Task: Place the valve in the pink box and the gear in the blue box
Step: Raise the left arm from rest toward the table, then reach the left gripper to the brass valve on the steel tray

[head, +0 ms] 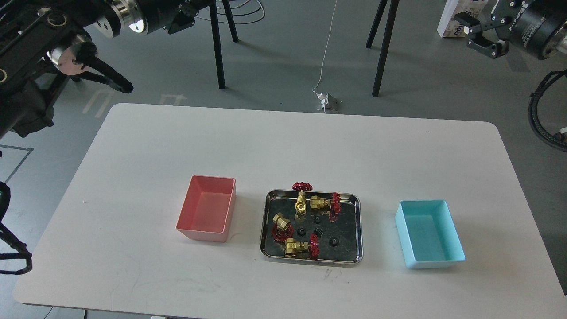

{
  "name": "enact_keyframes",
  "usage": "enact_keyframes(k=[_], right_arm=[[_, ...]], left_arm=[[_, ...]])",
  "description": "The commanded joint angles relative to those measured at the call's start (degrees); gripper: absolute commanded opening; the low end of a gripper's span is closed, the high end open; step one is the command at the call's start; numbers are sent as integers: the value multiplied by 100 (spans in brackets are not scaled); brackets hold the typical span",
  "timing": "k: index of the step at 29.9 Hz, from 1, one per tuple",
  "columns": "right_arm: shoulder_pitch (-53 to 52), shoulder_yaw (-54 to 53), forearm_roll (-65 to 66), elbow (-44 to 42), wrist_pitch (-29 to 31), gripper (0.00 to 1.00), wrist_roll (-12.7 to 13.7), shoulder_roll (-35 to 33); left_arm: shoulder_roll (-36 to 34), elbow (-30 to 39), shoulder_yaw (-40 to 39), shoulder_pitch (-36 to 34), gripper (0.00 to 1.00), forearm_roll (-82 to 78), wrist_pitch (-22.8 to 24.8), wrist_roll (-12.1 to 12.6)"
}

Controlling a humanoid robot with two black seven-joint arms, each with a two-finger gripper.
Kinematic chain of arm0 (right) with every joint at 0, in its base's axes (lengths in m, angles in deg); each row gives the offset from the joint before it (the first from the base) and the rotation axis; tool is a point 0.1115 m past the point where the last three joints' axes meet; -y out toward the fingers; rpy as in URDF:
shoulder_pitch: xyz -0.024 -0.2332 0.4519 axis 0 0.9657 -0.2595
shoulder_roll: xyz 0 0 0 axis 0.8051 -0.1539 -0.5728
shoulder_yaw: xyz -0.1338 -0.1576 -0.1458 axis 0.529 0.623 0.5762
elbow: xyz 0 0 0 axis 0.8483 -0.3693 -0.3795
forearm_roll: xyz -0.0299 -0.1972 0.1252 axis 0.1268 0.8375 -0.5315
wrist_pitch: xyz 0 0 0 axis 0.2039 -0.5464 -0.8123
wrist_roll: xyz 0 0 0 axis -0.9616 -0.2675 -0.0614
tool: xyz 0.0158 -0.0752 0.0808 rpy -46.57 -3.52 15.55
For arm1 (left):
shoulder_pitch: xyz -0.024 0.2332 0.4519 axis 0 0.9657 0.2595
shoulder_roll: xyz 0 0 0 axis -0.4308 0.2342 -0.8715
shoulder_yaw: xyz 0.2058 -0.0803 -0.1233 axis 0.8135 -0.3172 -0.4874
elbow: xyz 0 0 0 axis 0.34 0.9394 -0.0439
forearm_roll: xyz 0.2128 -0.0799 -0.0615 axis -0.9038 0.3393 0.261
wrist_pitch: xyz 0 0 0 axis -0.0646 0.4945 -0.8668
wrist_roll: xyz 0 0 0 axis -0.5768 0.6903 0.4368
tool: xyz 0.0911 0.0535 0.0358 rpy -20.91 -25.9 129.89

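Several brass valves with red handwheels lie in a shiny steel tray (358,230) at the table's middle: one valve (301,198) at the back rim, another valve (323,203) beside it, a third valve (281,226) at the left. Several tiny black gears sit among them, such as a gear (334,241) at the front right. The pink box (201,232) stands left of the tray and the blue box (434,263) right of it; both hold nothing. My left gripper (179,21) is dark, high at the top left. My right gripper (473,34) hangs open and holds nothing at the top right, off the table.
The white table (177,141) has its far edge near the top third of the view. Black tripod legs (218,48) and a white cable with a plug (325,101) are on the grey floor behind it. A black cable loop (542,119) hangs at the right edge.
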Motion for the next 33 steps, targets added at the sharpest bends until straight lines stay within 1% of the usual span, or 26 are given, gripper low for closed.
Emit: enact_keyframes(k=[1,3,4,6,7,9,10,11,12,13,15,18,20,22,25,27,29,31,33], right_arm=[[-11,-11,-2,17,-85,99,110,22],[-11,-11,-2,8,-147,99,110,48],[-20,-11,7,-1,-165,99,110,57],[-29,-19,-2,-1,-165,99,110,57],[-29,-19,-2,-1,-165,99,101,48],[-37,-45,-2,8,-174,99,75,48],[-37,-98,-2,8,-182,99,66,31],[-37,-194,-2,17,-200,99,31,5],[-29,-247,15,8,-270,99,-21,4],[-29,-283,24,-9,-375,99,-91,4],[-37,-309,103,-9,-402,99,-162,-4],[-37,-388,191,8,-358,99,-163,-13],[-29,-423,191,8,-332,99,-145,-4],[-29,-389,191,8,-332,99,-127,13],[-46,-362,209,8,-332,99,-110,13],[-55,-379,244,17,-332,99,-110,-4],[-72,-388,297,17,-332,99,-118,-4],[-108,-397,349,17,-332,99,-119,-5],[-116,-406,393,8,-341,99,-127,-4]], left_arm=[[-15,-22,-38,-34,100,-32,-19,-255],[-15,-49,-38,-34,100,-146,-19,-545],[-15,-75,-47,-51,100,-155,42,-616],[-85,-163,-134,-173,100,-42,86,-704],[-147,-242,-317,-166,100,142,174,-705],[-104,-583,-547,-87,100,537,314,-713],[-51,-751,-522,18,100,644,332,-740],[63,-822,-495,176,100,645,350,-844],[177,-823,-478,316,100,645,376,-1054],[282,-823,-469,501,100,636,438,-1378],[336,-701,-277,782,100,444,637,-1810],[126,-78,93,898,100,-302,571,-1882],[-163,441,199,959,99,-829,308,-1882],[-418,1063,199,1152,96,-1505,-87,-1882],[-770,2118,208,1372,95,-3067,-623,-1891],[-824,2533,217,1565,93,-4358,-1097,-1891],[-780,2684,252,1846,93,-5764,-1686,-1874],[-701,2702,392,2040,93,-6856,-2030,-1847],[-570,2684,637,2163,93,-7972,-2312,-1716]])
